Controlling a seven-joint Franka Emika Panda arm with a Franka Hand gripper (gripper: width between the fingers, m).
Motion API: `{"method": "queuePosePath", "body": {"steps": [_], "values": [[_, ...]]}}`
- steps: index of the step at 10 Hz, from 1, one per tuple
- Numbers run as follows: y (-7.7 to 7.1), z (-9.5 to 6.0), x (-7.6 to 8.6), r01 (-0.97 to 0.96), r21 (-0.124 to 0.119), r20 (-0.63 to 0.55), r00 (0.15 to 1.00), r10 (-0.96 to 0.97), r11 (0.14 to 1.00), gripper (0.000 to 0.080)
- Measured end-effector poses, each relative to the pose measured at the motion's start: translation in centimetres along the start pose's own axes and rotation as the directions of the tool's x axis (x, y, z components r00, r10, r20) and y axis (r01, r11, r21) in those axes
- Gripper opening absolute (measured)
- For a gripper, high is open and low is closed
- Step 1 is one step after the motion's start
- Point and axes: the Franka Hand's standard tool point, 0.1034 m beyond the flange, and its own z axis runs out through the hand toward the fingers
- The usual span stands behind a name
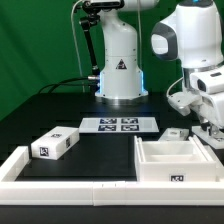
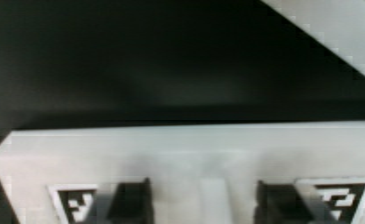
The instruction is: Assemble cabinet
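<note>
The white cabinet shell (image 1: pixel 168 158), with open compartments and a tag on its front, stands at the front on the exterior view's right. A white tagged drawer block (image 1: pixel 55 144) lies at the front left. Another small white block (image 1: pixel 173 133) lies behind the shell. My gripper (image 1: pixel 206 127) hangs low at the far right, beside the shell's back corner. In the wrist view its dark fingers (image 2: pixel 127 203) stand apart over a blurred white tagged part (image 2: pixel 179 150), with white surface showing between them. I cannot tell whether they touch it.
The marker board (image 1: pixel 120 124) lies mid-table in front of the robot base (image 1: pixel 120 70). A long low white border rail (image 1: pixel 70 186) runs along the front and left; a white edge (image 2: pixel 330 35) shows in the wrist view. A green curtain stands behind.
</note>
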Motion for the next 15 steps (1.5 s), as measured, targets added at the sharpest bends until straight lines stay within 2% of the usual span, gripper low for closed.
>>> {"method": "queuePosePath", "body": {"steps": [1, 2, 6, 7, 8, 10, 12, 14, 15], "values": [[-0.1, 0.1, 0.0, -0.001, 0.002, -0.001, 1.000, 0.001, 1.000, 0.0201], [-0.1, 0.1, 0.0, -0.002, 0.002, -0.001, 1.000, 0.002, 1.000, 0.0067], [0.0, 0.0, -0.2, -0.009, 0.001, 0.001, 1.000, 0.009, 1.000, 0.0068], [0.2, -0.9, -0.9, -0.043, -0.010, 0.012, 0.999, 0.043, 0.999, 0.0068], [0.4, -2.3, -1.7, -0.072, -0.025, 0.032, 0.997, 0.072, 0.997, 0.0068], [0.3, -4.5, -4.1, -0.108, -0.039, 0.065, 0.992, 0.110, 0.993, 0.0068], [0.0, -5.4, -6.8, -0.132, -0.051, 0.076, 0.988, 0.136, 0.990, 0.0068], [-0.6, -5.9, -10.3, -0.153, -0.056, 0.080, 0.984, 0.157, 0.987, 0.0068], [-0.2, -6.2, -10.5, -0.157, -0.062, 0.081, 0.983, 0.162, 0.986, 0.0068]]}}
